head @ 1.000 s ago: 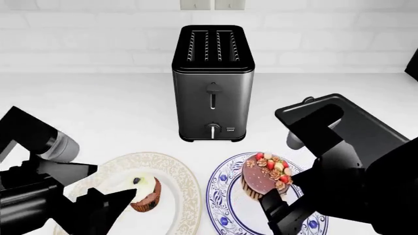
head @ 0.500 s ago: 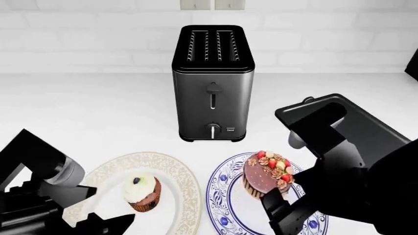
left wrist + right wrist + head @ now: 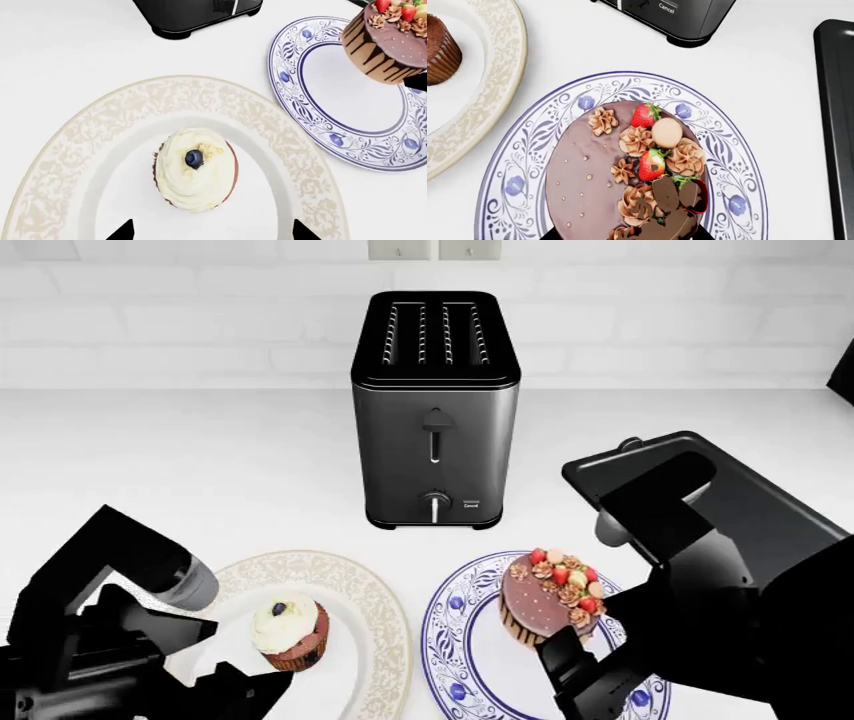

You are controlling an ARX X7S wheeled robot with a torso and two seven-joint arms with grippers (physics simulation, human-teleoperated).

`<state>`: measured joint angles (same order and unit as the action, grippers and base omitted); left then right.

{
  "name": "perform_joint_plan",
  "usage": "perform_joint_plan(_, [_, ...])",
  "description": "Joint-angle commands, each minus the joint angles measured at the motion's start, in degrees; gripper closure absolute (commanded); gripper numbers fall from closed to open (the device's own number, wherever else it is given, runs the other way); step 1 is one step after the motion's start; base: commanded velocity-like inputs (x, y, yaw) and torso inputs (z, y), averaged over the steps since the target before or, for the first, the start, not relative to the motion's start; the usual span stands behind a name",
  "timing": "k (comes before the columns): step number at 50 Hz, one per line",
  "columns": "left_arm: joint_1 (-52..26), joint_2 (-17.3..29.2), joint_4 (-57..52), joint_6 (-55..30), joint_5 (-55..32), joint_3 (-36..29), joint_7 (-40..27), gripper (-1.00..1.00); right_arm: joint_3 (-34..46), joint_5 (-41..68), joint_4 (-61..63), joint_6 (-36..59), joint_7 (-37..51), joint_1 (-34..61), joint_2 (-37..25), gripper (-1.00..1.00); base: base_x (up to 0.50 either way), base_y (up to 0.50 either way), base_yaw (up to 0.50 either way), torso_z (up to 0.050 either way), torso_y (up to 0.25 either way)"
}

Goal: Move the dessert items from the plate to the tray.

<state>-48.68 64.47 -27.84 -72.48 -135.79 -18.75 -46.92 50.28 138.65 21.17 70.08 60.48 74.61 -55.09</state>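
Observation:
The cupcake (image 3: 195, 167), white frosting with one dark berry, stands on the cream plate (image 3: 73, 150); the head view shows it too (image 3: 291, 633). My left gripper (image 3: 211, 233) is open a little short of it, one fingertip on each side and touching nothing. The chocolate cake (image 3: 627, 180) with strawberries is over the blue-patterned plate (image 3: 514, 165). My right gripper (image 3: 627, 236) is shut on it, its fingers against both sides. The black tray (image 3: 835, 125) lies beyond that plate; in the head view the right arm partly hides the tray (image 3: 594, 475).
A dark toaster (image 3: 434, 405) stands upright at the middle back, close behind both plates. A white tiled wall (image 3: 200, 310) closes off the counter's far edge. The two plates lie side by side, nearly touching.
My left gripper has drawn back from the cupcake, and that arm has swung towards the right. The right gripper and the chocolate cake have shifted only slightly.

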Motion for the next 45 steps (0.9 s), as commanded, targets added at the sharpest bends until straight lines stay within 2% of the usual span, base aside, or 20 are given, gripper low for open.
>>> perform_joint_plan(1, [-1.31, -2.70, 2.67, -1.13, 2.60, -2.42, -0.16, -1.00, -0.45, -0.60, 0.39, 0.24, -0.74, 0.41, -0.48, 1.00, 0.00, 0.00, 0.00, 0.000, 0.000])
perform_joint_plan(45, [-0.86, -6.90, 6.74, -2.97, 8.71, -5.24, 2.91, -1.00, -0.30, -1.55, 1.25, -0.34, -1.93, 0.23, -1.79, 1.00, 0.00, 0.00, 0.00, 0.000, 0.000])
